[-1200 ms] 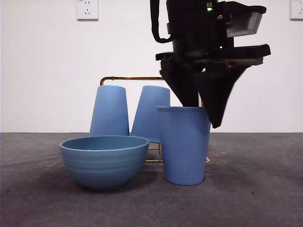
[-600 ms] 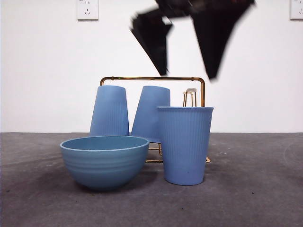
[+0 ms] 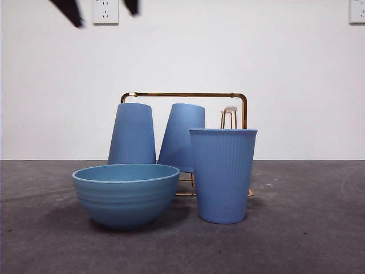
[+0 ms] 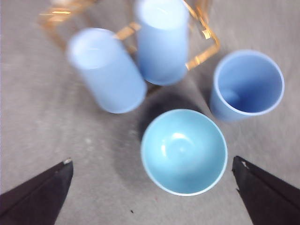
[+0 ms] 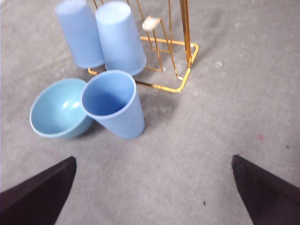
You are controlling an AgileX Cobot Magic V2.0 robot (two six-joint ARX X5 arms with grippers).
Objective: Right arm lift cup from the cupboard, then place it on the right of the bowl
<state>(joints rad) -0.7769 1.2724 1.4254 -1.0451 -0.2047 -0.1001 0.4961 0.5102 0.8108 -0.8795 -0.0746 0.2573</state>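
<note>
A plain white wall (image 3: 296,68) fills the upper half of the front view, evenly lit and bare apart from two white electrical sockets: one (image 3: 105,11) near the top left, and another (image 3: 357,11) cut off by the top right corner. Below it, a dark grey, felt-like table surface (image 3: 302,240) runs level across the lower part of the view, meeting the wall in a straight horizontal line. In the wrist views this surface (image 5: 187,154) looks lighter grey and faintly speckled.

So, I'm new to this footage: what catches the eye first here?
A tall blue cup stands upright, mouth up, just right of the wide blue bowl. Behind them, two matching cups sit upside down on a gold wire rack. Both grippers are open and well clear.
</note>
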